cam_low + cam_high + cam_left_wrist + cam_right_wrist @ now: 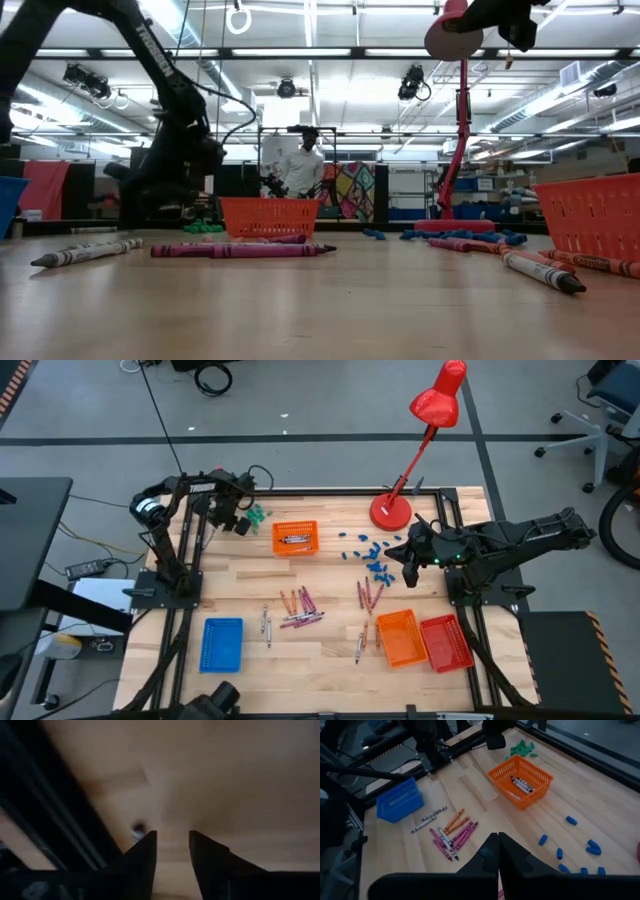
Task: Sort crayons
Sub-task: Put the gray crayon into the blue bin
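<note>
Red desk lamp [425, 435] at far edge of wooden surface [330, 585], base beside scattered blue pieces [375, 560]. Green pieces [258, 515] at far left corner. Blue tray [222, 643] near left front; red tray [447, 642] touching orange tray [402, 638] at right front. Person [302, 165] standing in room beyond.

Crayons [301, 607] lay flat in loose clusters mid-table: orange, red, magenta, grey. More lay near the orange tray [401, 636]; a few grey ones sat inside the far orange basket [294, 537].
</note>
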